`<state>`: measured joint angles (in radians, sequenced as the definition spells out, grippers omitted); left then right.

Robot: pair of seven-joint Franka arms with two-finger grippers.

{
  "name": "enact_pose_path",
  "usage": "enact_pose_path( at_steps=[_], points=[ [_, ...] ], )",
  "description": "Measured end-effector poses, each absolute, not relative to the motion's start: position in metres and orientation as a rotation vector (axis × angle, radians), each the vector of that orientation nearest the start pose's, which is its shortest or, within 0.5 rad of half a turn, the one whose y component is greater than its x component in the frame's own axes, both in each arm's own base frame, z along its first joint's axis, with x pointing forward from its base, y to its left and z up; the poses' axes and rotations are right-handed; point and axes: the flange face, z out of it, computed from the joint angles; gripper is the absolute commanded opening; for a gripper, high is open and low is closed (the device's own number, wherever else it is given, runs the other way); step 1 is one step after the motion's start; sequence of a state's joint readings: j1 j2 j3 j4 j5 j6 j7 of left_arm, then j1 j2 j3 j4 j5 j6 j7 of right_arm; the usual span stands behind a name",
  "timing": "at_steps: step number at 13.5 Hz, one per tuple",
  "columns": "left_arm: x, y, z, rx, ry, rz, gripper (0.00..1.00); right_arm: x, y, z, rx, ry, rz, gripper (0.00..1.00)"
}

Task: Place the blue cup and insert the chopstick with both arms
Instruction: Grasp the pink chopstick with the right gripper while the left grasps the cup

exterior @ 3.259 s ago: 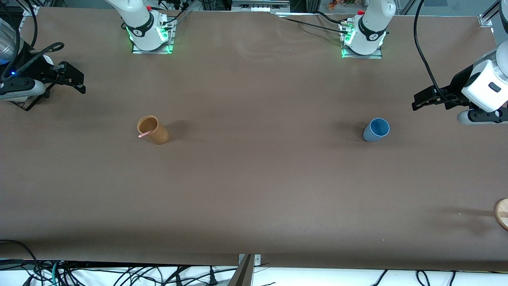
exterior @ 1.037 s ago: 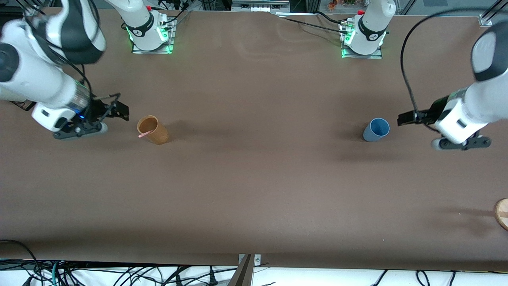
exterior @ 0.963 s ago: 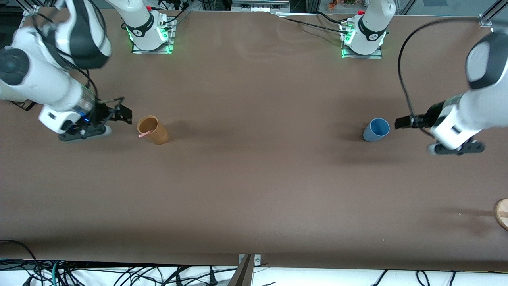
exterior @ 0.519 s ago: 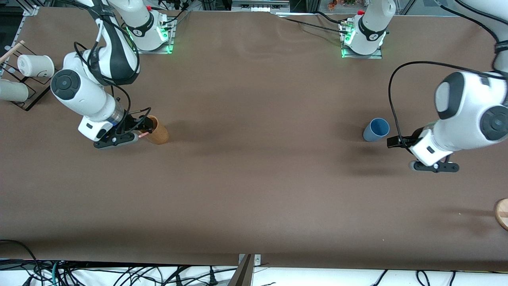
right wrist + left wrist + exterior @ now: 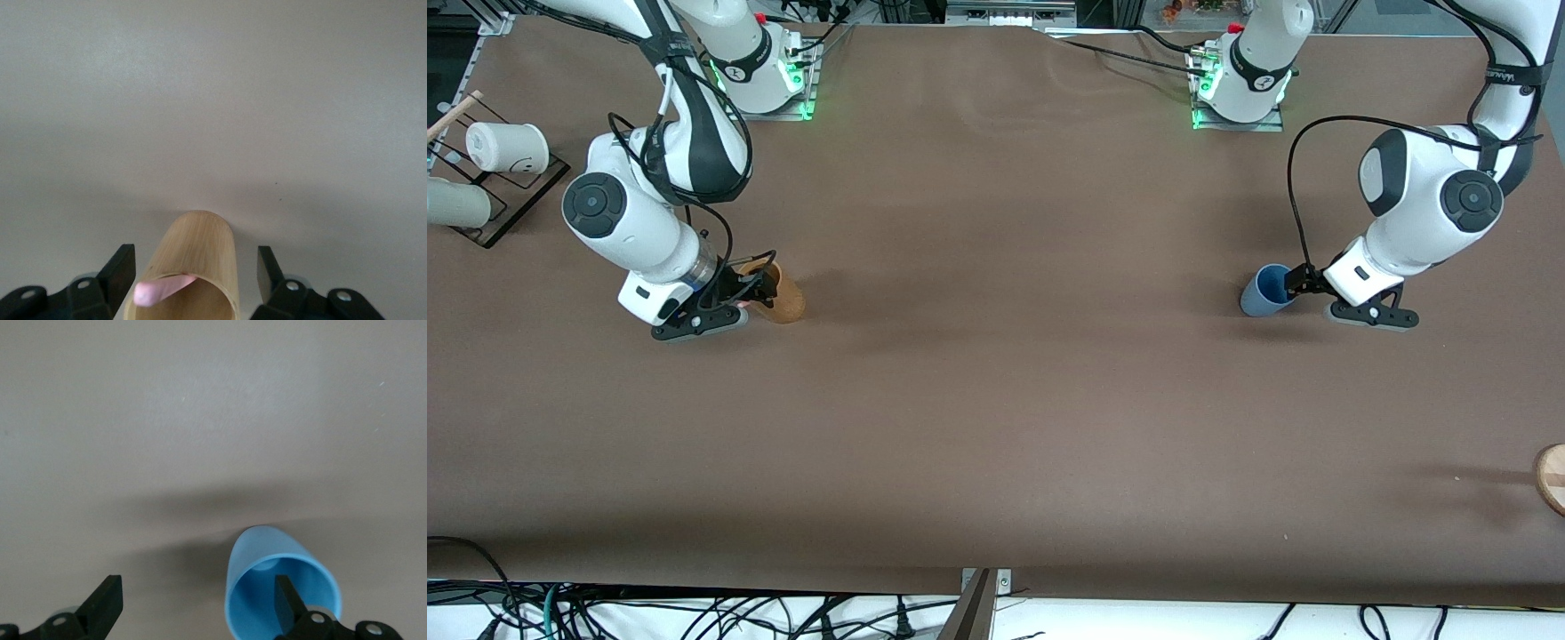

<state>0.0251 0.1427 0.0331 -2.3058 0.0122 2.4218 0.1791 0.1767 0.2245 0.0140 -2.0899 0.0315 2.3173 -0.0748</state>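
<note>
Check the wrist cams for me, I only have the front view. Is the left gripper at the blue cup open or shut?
Observer: Open. In the left wrist view the left gripper has one finger over the blue cup's mouth, and the other is clear of its wall.
Operator: Right gripper?
Observer: The right gripper is open too, with a finger on either side of the brown cup and a gap showing on both sides.
Operator: Chopstick?
Observer: The chopstick sits in the brown cup. Its pink end pokes over the rim between the fingers, and neither finger grips it.
</note>
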Motion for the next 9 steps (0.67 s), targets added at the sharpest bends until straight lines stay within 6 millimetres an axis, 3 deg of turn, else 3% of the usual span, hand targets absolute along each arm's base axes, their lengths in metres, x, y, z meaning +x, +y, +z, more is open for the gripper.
enact_pose_path(
  at_steps=[5,6,8,9],
  points=[
    [0.492,0.031,0.25,-3.12,0.208,-0.034,0.99,0.564,0.11,0.311,-3.093,-0.38,0.018,0.26],
    [0.49,0.031,0.248,-3.12,0.208,-0.035,0.87,0.563,0.11,0.31,-3.093,-0.38,0.021,0.21],
    [0.489,0.031,0.245,-3.126,0.19,-0.042,0.12,0.562,0.109,0.309,-3.093,-0.38,0.025,0.1],
    [0.488,0.032,0.242,-3.143,0.151,-0.04,0.0,0.562,0.109,0.308,-3.093,-0.38,0.025,0.06]
  ],
)
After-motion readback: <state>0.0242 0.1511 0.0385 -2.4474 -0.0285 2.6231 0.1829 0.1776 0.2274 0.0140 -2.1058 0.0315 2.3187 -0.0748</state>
